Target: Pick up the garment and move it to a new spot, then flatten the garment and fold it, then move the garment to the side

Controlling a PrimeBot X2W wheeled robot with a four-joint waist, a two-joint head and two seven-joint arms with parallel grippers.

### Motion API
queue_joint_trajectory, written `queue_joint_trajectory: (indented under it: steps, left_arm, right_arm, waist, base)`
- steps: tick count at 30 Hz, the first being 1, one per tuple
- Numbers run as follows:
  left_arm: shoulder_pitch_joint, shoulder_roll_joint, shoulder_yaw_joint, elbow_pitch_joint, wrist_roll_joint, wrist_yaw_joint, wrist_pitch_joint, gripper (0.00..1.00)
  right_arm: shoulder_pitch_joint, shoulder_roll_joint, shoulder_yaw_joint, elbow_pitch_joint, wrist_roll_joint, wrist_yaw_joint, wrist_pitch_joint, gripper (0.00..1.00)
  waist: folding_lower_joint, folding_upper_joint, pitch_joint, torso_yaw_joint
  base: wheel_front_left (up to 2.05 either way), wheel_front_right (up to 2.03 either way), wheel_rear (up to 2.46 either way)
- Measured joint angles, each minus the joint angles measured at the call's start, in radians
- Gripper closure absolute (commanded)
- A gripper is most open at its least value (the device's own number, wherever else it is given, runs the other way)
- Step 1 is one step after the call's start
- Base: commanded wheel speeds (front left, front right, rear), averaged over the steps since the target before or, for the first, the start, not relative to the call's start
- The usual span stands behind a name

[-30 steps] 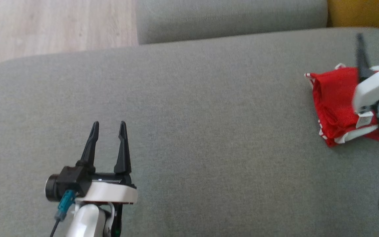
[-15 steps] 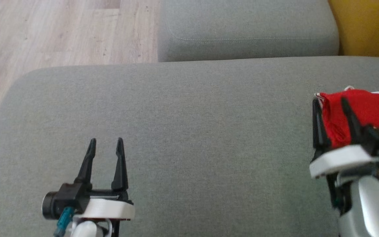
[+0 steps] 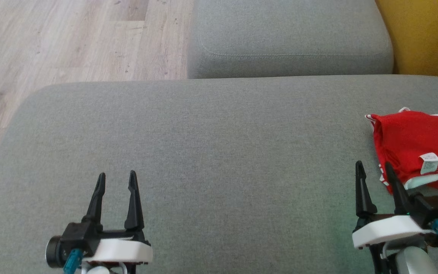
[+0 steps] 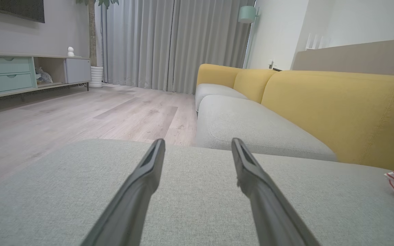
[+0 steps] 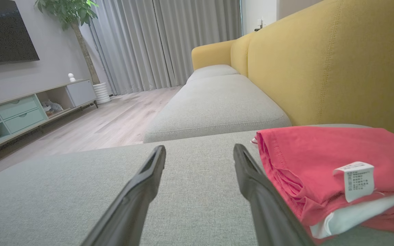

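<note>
Head view: high up, facing forward and down on the grey cushion [image 3: 219,152]; left pincer [image 3: 116,174] at lower left, right pincer [image 3: 373,163] at lower right, wooden floor [image 3: 70,38] at upper left.
Left wrist view: low and close over the cushion, nearly level, looking along its own two fingers [image 4: 149,171] toward the curtains [image 4: 166,44].
Right wrist view: equally low, set further right, with the yellow backrest [image 5: 320,68] near on its right side.
Shared by all three: the grey cushion, the seat cushion [image 3: 287,38] beyond it, the red garment [image 3: 413,140].
Shared by both wrists: curtains, backrest, cabinet [image 5: 22,109].
</note>
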Motion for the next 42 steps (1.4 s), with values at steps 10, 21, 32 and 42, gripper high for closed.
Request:
queue_joint_trajectory:
  steps: [10,21,32,42]
  left_arm:
    - [0.0,0.0,-0.003,0.021,-0.028,0.001,0.0,0.0]
    - [-0.005,0.0,-0.007,0.04,-0.079,0.01,0.0,0.0]
    - [-0.005,0.0,0.003,0.033,-0.114,0.012,0.0,0.0]
    - [0.049,-0.001,0.001,0.121,-0.138,0.014,0.008,1.0]
  right_arm:
    - [0.009,0.0,0.017,-0.002,-0.034,0.0,-0.008,0.0]
    - [0.009,0.0,0.025,-0.001,-0.024,0.0,-0.009,0.0]
    - [0.008,0.0,0.029,0.005,-0.004,0.0,-0.009,0.0]
    - [0.055,0.003,0.043,0.084,0.007,0.0,-0.003,1.0]
  waist:
    - [0.0,0.0,0.001,-0.004]
    - [0.0001,0.0,0.006,-0.017]
    - [0.0001,0.0,0.006,-0.025]
    - [0.0001,0.0,0.007,-0.026]
  base:
    - [0.0,0.0,0.0]
    - [0.0,0.0,0.0]
    - [0.0,0.0,0.0]
    - [0.0,0.0,0.0]
